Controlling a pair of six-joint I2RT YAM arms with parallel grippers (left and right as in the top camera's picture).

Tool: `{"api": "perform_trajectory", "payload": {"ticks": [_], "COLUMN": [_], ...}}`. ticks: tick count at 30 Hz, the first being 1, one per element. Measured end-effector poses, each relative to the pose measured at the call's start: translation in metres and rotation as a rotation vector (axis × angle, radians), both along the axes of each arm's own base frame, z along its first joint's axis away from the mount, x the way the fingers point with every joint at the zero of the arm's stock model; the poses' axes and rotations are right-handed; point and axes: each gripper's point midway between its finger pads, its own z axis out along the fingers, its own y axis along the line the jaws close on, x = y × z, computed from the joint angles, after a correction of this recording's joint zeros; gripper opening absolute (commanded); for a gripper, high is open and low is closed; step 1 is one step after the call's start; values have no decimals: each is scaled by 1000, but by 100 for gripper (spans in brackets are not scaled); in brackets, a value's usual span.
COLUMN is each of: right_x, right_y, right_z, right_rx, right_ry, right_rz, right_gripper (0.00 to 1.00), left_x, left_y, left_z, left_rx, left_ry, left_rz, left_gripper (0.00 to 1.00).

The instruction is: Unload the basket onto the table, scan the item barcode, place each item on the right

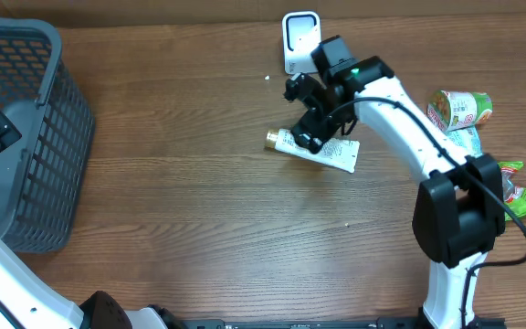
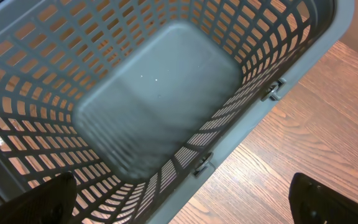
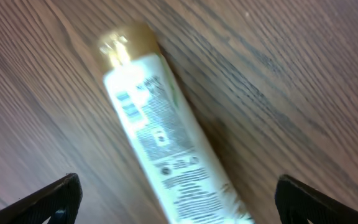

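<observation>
One tube (image 1: 341,153) | flat, near scanner (image 1: 300,38) | under wide right gripper (image 1: 309,135)

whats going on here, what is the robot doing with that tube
The right gripper hangs over a white tube with a gold cap, which lies flat on the table. Its fingers stand wide open on either side and do not touch the tube. The white scanner stands just beyond; the tube is not yet held up to it. The left gripper, also open, hovers over the empty grey basket. A can and green packets lie beside the right arm.
</observation>
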Motion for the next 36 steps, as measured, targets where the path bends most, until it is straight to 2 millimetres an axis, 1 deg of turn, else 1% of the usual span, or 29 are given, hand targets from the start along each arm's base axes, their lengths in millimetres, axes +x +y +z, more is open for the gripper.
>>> {"api": "perform_trajectory", "payload": {"ticks": [3, 6, 11, 13, 15, 16, 18, 19, 21, 22, 24, 28, 31, 32, 35, 36], "right_x": [2, 0, -9, -12, -13, -13, -14, -13, -14, -17, -18, -22, -32, -35, -39, -38], "right_y": [-8, -13, -13, -11, -9, -8, -7, -6, -7, -8, -7, -7, -10, -12, -11, -11], "right_z": [-13, -25, -45, -53, -61, -66, -75, -76, -77, -77, -77, -77, -77, -77, -76, -76], "right_rx": [22, 36, 52, 64, 74, 75, 76, 81, 84, 85, 90, 90, 74, 66, 64, 66], "right_ry": [26, 52, 92, 112, 126, 130, 145, 143, 155, 175, 198, 268, 365, 397, 457, 470], "right_rz": [47, 85, 137, 147, 155, 161, 168, 172, 161, 143, 93, -60, -218, -269, -405, -442], "right_gripper": [100, 100, 99, 95, 88, 84, 70, 63, 59, 60, 54, 52, 53, 56, 59, 62], "left_x": [0, 0, 0, 0, 0, 0, 0, 0, 0, 0, 0, 0, 0, 0, 0, 0], "left_y": [0, 0, 0, 0, 0, 0, 0, 0, 0, 0, 0, 0, 0, 0, 0, 0], "left_z": [0, 0, 0, 0, 0, 0, 0, 0, 0, 0, 0, 0, 0, 0, 0, 0], "left_rx": [0, 0, 0, 0, 0, 0, 0, 0, 0, 0, 0, 0, 0, 0, 0, 0], "left_ry": [0, 0, 0, 0, 0, 0, 0, 0, 0, 0, 0, 0, 0, 0, 0, 0], "left_rz": [0, 0, 0, 0, 0, 0, 0, 0, 0, 0, 0, 0, 0, 0, 0, 0], "left_gripper": [100, 100, 100, 100, 100, 100, 100, 100, 100, 100, 100, 100, 100, 100, 100, 100]}}
